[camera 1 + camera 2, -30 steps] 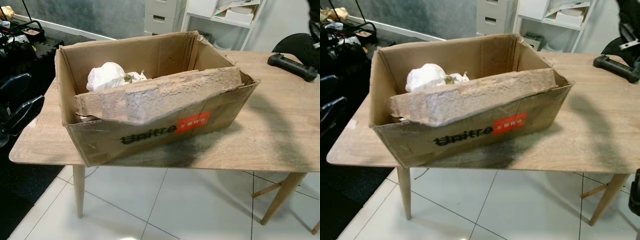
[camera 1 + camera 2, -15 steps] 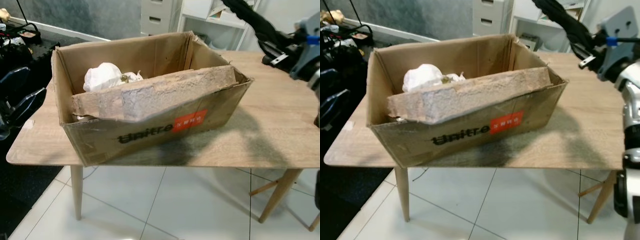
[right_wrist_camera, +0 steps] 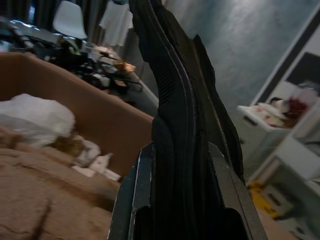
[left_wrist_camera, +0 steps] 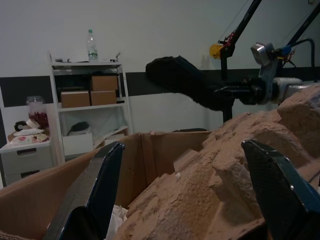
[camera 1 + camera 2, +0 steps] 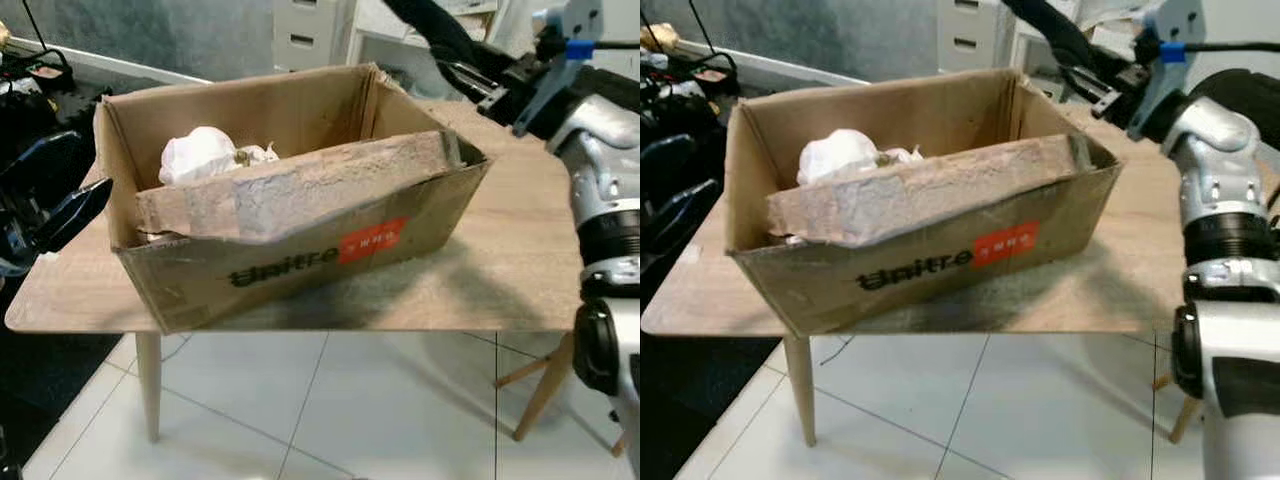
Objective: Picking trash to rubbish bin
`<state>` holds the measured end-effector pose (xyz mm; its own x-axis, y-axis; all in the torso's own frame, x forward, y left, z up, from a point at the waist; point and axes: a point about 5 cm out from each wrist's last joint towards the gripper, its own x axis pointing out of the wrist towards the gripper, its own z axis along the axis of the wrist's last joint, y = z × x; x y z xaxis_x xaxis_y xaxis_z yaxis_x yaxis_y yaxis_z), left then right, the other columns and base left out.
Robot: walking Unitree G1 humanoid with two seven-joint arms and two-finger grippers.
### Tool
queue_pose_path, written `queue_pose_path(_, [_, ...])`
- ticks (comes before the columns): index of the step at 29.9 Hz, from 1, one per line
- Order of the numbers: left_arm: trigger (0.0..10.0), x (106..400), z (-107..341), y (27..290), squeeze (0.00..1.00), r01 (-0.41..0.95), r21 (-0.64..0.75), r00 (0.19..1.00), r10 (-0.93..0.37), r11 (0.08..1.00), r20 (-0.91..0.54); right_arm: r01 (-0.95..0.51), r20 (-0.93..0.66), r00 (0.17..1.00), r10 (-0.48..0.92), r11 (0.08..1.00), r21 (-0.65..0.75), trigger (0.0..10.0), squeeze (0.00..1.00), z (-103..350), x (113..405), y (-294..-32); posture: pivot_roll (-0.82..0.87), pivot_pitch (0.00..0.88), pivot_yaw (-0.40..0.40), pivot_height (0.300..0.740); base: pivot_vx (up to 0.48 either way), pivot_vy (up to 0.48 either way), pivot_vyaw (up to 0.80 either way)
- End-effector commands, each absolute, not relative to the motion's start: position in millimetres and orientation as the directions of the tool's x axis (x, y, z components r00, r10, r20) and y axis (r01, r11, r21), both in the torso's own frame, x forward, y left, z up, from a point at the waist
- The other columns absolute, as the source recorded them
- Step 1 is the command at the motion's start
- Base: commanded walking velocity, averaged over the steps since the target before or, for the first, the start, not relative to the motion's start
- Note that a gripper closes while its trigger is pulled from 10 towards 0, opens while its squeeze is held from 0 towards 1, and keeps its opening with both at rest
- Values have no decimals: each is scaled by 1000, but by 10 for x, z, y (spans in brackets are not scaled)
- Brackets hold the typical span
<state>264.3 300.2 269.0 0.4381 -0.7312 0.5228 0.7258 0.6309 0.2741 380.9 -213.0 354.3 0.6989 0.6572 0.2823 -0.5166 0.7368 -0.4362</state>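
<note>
White floor tiles [image 5: 330,400] run under a light wooden counter [image 5: 520,270] on slanted legs, with white drawers [image 5: 305,30] and white shelving against a grey wall at 12 o'clock.

Nearest on the counter stands an open brown cardboard box [image 5: 300,255] with black lettering and an orange label on its front wall. A rough beige slab of moulded pulp packing [image 5: 290,185] lies across the box just behind that wall, its right end higher. Behind the slab, toward 11 o'clock inside the box, rests a crumpled white plastic bag [image 5: 200,155] with scraps of paper beside it.

At 9 o'clock, just off the box's left wall, the left pincer [image 4: 182,192] hangs with its two black fingers spread wide, facing the slab.

At 1 o'clock the silver right arm [image 5: 1220,190] reaches over the box's far right corner. Its right pincer [image 3: 185,125] has its long black fingers closed on a black object.
</note>
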Motion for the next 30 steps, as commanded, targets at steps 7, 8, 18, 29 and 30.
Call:
queue_pose_path(7, [10000, 2645, 2725, 2930, 0, 705, 289, 447, -722, 648, 527, -511, 238, 715, 657, 724, -464, 10000, 90, 3501, 3900, -1970, -23, 81, -32, 740, 0, 0, 0])
queue_pose_path(8, [10000, 2644, 2733, 2937, 0, 700, 288, 451, -718, 653, 530, -508, 236, 719, 654, 726, -464, 10000, 290, 3490, 3905, -1964, -23, 81, -32, 740, 0, 0, 0])
queue_pose_path(18, [10000, 2659, 2775, 2935, 0, 687, 286, 461, -704, 669, 540, -469, 311, 723, 617, 769, -435, 10000, 1000, 3539, 3914, -1992, -26, 80, -22, 740, 0, 0, 0])
queue_pose_path(29, [10000, 2672, 2774, 2902, 0, 683, 283, 474, -703, 673, 530, -334, 482, 730, 484, 868, -367, 10000, 0, 3816, 3796, -2285, -25, 83, -21, 740, 0, 0, 0])
queue_pose_path(30, [10000, 2675, 2772, 2901, 0, 682, 284, 476, -703, 675, 528, -319, 486, 735, 474, 873, -369, 10000, 0, 3823, 3789, -2306, -25, 83, -21, 740, 0, 0, 0])
